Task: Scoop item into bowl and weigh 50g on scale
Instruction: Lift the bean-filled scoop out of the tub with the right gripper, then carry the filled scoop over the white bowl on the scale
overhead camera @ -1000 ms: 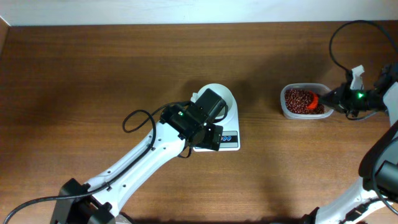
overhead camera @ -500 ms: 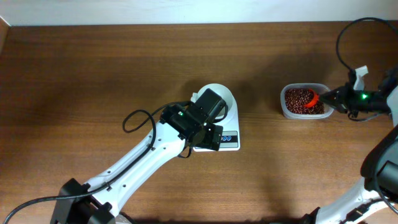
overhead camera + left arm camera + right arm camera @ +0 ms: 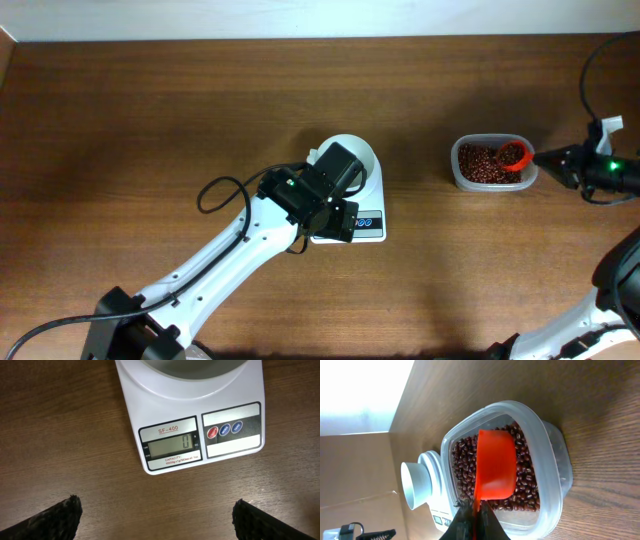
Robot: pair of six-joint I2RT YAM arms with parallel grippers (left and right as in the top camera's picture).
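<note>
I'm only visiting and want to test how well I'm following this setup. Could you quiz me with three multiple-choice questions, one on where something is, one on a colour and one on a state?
1. Where does the white bowl sit?
A) on the scale
B) on bare wood, far left
C) on bare wood, far right

2. What colour is the scoop?
A) blue
B) orange-red
C) green

3. What does the scale's display read?
A) 50
B) 0
C) nothing, it is dark

Answers:
1 A: the overhead view shows the bowl on top of the scale.
2 B: the right wrist view shows it bright orange-red.
3 B: the left wrist view shows a single zero.
</note>
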